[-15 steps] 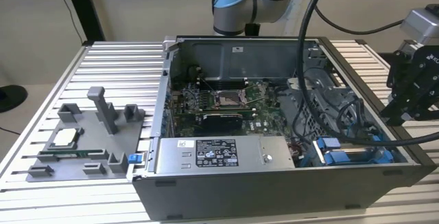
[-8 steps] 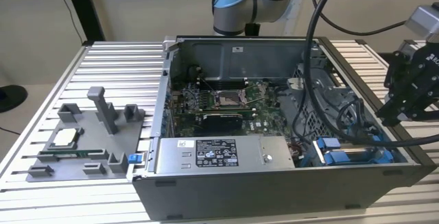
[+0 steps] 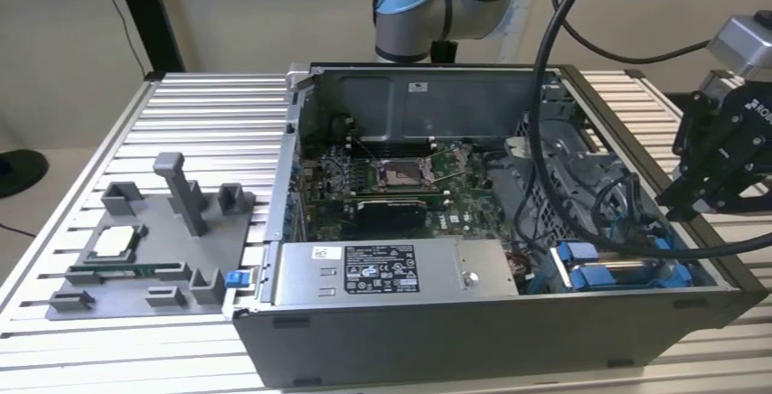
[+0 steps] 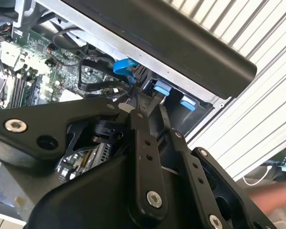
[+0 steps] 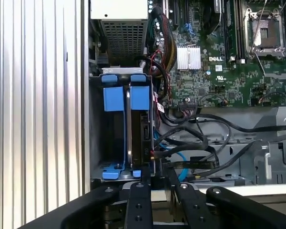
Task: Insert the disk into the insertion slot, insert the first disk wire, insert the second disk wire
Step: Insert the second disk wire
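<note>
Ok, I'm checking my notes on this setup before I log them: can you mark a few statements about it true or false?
1. The case lies open on a slatted table. True.
2. The gripper hangs at the exterior view's left. False: it is at the exterior view's right, over the case's edge near the slot.
3. The slot sits next to the power supply. True.
4. A cooler covers the processor socket. False: the socket is uncovered.
5. A blue cable lies inside the case. True.
</note>
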You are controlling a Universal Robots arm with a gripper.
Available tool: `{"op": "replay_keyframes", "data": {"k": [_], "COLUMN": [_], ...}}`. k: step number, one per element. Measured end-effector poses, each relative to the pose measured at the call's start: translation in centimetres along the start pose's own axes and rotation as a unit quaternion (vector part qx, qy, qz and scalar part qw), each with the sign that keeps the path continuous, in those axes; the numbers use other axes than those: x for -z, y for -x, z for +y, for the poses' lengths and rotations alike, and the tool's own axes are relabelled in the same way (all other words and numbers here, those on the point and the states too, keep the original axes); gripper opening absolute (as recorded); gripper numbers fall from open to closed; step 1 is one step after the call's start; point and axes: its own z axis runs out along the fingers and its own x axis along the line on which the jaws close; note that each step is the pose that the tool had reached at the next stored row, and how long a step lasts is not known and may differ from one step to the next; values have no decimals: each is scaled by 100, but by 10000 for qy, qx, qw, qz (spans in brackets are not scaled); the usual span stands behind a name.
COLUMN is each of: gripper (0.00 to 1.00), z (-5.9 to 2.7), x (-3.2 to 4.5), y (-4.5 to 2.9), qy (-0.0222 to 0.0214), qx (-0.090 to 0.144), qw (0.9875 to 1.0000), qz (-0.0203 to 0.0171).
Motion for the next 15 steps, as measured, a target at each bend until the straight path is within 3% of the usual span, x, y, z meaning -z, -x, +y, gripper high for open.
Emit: {"op": "replay_keyframes", "data": {"k": [9,10,15], "gripper": [0,100,100], "z": [-3,-4,-10], "x": [-23,-29,-73], "y": [0,-1,-3], "qy": [-1,0,3], "qx": [-86,-92,-136], "qw": [10000,9999,9999], "qz": [-36,-44,-80]}}
